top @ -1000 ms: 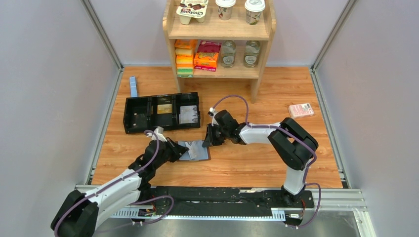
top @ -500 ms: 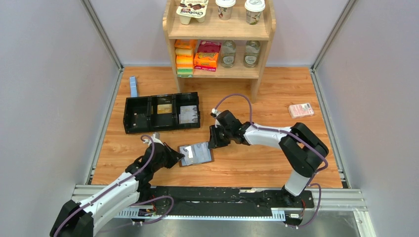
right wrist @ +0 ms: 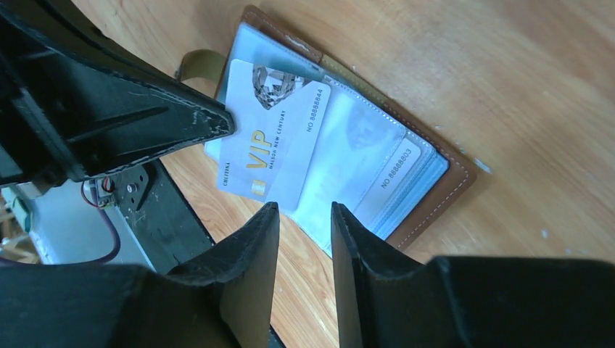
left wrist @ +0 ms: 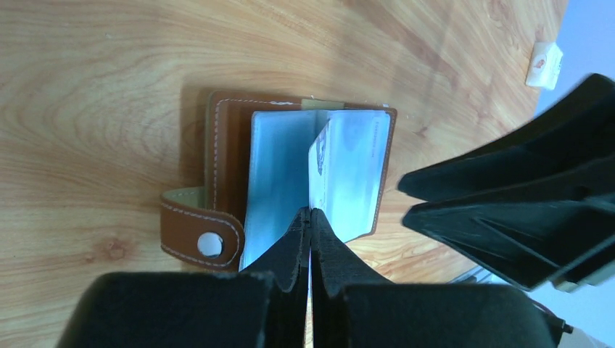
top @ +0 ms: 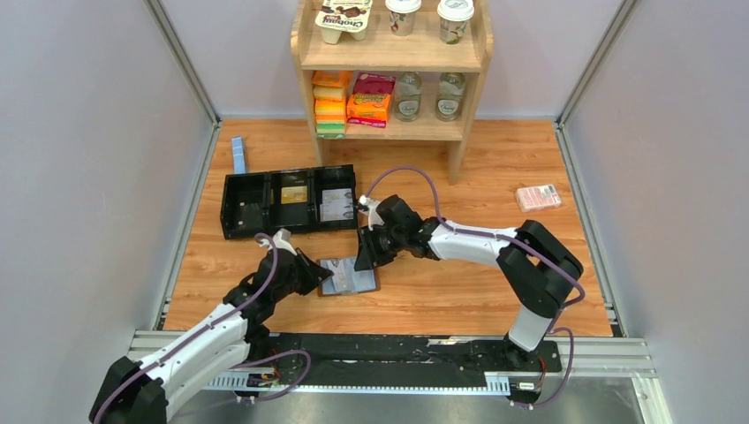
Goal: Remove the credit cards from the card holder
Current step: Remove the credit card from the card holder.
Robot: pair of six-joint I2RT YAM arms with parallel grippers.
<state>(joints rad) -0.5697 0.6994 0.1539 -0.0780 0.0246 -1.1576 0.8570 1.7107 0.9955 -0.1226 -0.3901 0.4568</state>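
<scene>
Card holder (top: 351,276): found lying open on the wooden table (top: 459,291), near the front edge, just in front of the long black tray (top: 231,212). In the left wrist view, the brown leather outside and the snap strap (left wrist: 200,233) are seen flat on the wood, with the grey-blue pockets facing up.

Left gripper (top: 320,276): positioned at the holder's left edge. The jaws are seen pressed together in the left wrist view, with a thin pale sliver caught between the fingers (left wrist: 294,243). That sliver is identified as the edge of a silvery credit card (right wrist: 279,138) marked "VIP". The card is seen drawn partly out of its pocket and tilted up from the holder.

Right gripper (top: 364,259): held over the holder's far right corner. The jaws are seen spread in the right wrist view, with a clear gap between the fingers (right wrist: 250,246) and nothing gripped. The fingertips are placed just beside the lower edge of the VIP card. Contact cannot be confirmed.

A second card (right wrist: 395,170) is noted tucked in the right-hand pocket, with only its numbered end exposed.
</scene>
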